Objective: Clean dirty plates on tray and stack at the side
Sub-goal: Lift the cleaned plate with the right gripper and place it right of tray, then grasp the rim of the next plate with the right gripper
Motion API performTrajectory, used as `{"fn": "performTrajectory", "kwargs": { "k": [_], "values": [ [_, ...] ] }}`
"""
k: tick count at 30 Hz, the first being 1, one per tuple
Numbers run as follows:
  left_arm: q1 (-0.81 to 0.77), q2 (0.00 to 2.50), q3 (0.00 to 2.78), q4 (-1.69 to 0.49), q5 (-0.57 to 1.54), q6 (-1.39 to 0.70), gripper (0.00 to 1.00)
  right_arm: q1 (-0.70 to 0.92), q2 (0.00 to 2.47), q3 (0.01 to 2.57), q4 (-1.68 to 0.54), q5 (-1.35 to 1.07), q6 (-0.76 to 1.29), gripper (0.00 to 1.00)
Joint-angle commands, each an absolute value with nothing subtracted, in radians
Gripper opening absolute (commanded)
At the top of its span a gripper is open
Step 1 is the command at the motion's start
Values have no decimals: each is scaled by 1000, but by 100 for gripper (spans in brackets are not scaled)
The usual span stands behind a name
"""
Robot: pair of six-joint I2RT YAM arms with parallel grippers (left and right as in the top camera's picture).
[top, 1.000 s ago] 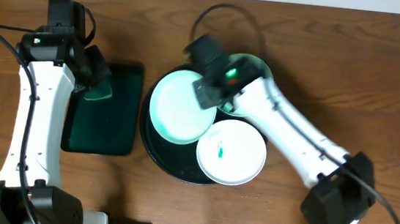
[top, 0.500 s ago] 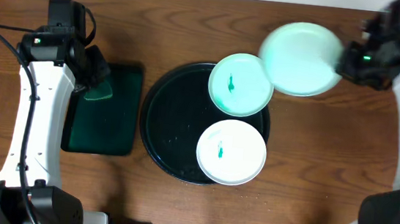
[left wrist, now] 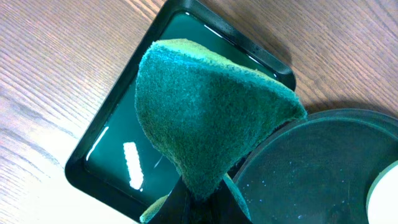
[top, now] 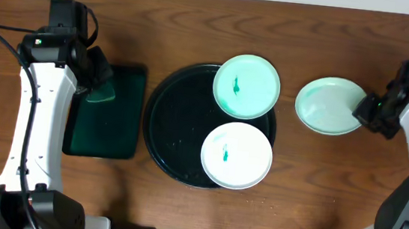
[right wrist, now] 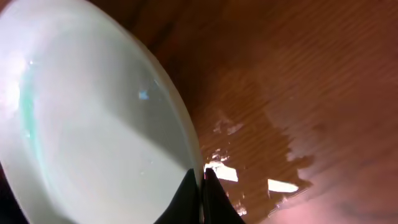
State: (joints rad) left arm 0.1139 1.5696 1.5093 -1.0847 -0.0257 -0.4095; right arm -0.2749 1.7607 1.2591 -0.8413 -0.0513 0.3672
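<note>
Two pale plates with teal smears lie on the round black tray point(top: 173, 126): one point(top: 246, 85) at its upper right rim, one point(top: 236, 155) at its lower right. A third, wiped plate point(top: 329, 105) is over the bare wood to the right of the tray. My right gripper point(top: 367, 109) is shut on its right rim; the right wrist view shows the plate point(right wrist: 93, 124) tilted over the wood with the fingers point(right wrist: 202, 186) pinching its edge. My left gripper point(top: 96, 81) is shut on a green sponge point(left wrist: 205, 112), held above the rectangular tray point(left wrist: 124, 155).
The small rectangular black tray point(top: 107, 113) lies left of the round tray. The round tray's left half is bare. Bare wood lies right of the round tray and along the back edge.
My right arm carried the wiped plate off the tray's left half, up and over to the right, and now holds it low over the wood beside the tray. The left arm has not moved.
</note>
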Motion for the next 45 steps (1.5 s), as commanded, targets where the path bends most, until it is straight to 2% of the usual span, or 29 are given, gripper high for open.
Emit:
{"fn": "performTrajectory", "kwargs": {
  "k": [1, 6, 7, 10, 15, 18, 22, 28, 32, 40, 45],
  "values": [
    [110, 1575, 1496, -1084, -35, -389, 7, -269, 1757, 1155, -717, -66, 364, 1],
    [110, 1575, 1496, -1084, -35, -389, 7, -251, 1757, 1045, -589, -86, 343, 1],
    [110, 1575, 1496, -1084, -35, -389, 7, -249, 1757, 1036, -589, -87, 343, 7],
    [110, 1575, 1496, -1084, -35, -389, 7, -247, 1756, 1043, -612, -90, 343, 13],
    [110, 1575, 1496, -1084, -35, -389, 7, -242, 1756, 1174, -779, -219, 290, 16],
    [110, 1575, 1496, -1085, -35, -389, 7, -194, 1756, 1294, -929, -334, 244, 17],
    [110, 1575, 1496, -1088, -35, -362, 7, -97, 1756, 1316, -1018, -452, 211, 17],
    [110, 1575, 1496, -1095, -35, -362, 7, 110, 1756, 1256, -1067, -443, 207, 17],
    [110, 1575, 1496, -1097, -35, -362, 7, 212, 1757, 1209, -1050, -345, 278, 16],
    [110, 1575, 1496, -1100, -35, -362, 7, 317, 1757, 1129, -998, -256, 321, 19],
    [110, 1575, 1496, -1100, -35, -362, 7, 334, 1757, 1097, -989, -237, 310, 18]
  ]
}}
